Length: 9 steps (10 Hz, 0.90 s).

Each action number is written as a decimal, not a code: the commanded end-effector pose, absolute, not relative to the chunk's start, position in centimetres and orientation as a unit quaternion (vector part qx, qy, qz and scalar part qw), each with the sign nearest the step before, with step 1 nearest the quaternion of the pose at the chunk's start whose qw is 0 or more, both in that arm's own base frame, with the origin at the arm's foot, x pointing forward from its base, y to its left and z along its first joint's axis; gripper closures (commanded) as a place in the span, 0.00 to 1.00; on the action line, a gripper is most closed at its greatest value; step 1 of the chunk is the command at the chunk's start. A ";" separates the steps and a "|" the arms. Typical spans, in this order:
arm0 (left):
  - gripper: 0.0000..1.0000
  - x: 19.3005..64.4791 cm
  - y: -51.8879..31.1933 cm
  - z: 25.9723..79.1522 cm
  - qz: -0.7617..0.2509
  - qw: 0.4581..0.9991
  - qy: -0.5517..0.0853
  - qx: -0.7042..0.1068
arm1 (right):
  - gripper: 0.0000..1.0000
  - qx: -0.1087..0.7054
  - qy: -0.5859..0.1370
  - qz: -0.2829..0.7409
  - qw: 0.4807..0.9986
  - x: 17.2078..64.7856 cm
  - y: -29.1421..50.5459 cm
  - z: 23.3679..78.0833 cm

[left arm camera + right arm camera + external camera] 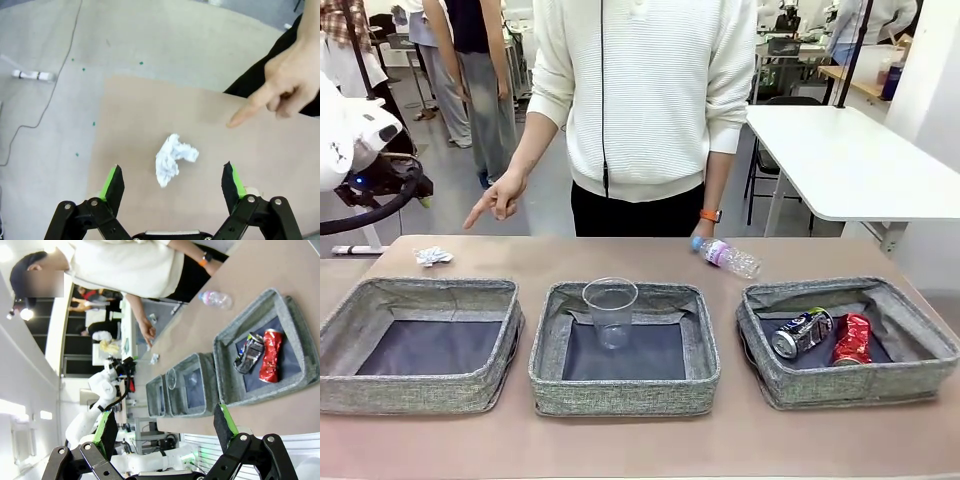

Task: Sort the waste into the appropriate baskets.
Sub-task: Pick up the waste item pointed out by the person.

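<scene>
- Left end effector – black with green pads, released, its jaws spread wide – hangs over the crumpled white paper, one finger to each side and neither touching it.
- Right end effector is also released and empty, held high above the tan worktop.
- Three low grey woven fabric baskets stand in a row near the robot's edge: the left basket shows only its dark bottom.
- The middle basket holds an upright clear plastic cup.
- The right basket holds a crushed dark blue-silver can and a crushed red can, side by side.
- Behind them, a clear bottle with pink label and blue cap lies on its side on the worktop.
- The paper sits at the far left corner – behind the left basket.
- A person's hand points a finger down towards it.
</scene>
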State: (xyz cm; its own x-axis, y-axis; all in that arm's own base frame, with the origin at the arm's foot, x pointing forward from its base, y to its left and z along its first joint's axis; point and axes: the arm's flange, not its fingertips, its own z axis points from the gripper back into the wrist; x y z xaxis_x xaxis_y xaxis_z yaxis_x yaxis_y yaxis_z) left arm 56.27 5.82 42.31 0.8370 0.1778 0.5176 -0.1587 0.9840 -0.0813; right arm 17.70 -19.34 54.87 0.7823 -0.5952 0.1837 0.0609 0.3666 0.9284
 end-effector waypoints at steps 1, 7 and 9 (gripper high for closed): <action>0.00 58.3 6.9 40.4 0.090 0.957 -0.275 -0.029 | 0.00 0.524 -0.264 -0.200 0.784 17.7 -19.6 54.9; 0.00 59.9 6.9 35.9 0.120 0.975 -0.187 -0.008 | 0.00 0.524 -0.264 -0.200 0.784 17.7 -19.6 54.9; 0.00 59.6 6.6 35.0 0.121 0.982 -0.144 0.023 | 0.00 0.524 -0.264 -0.200 0.784 17.7 -19.6 54.9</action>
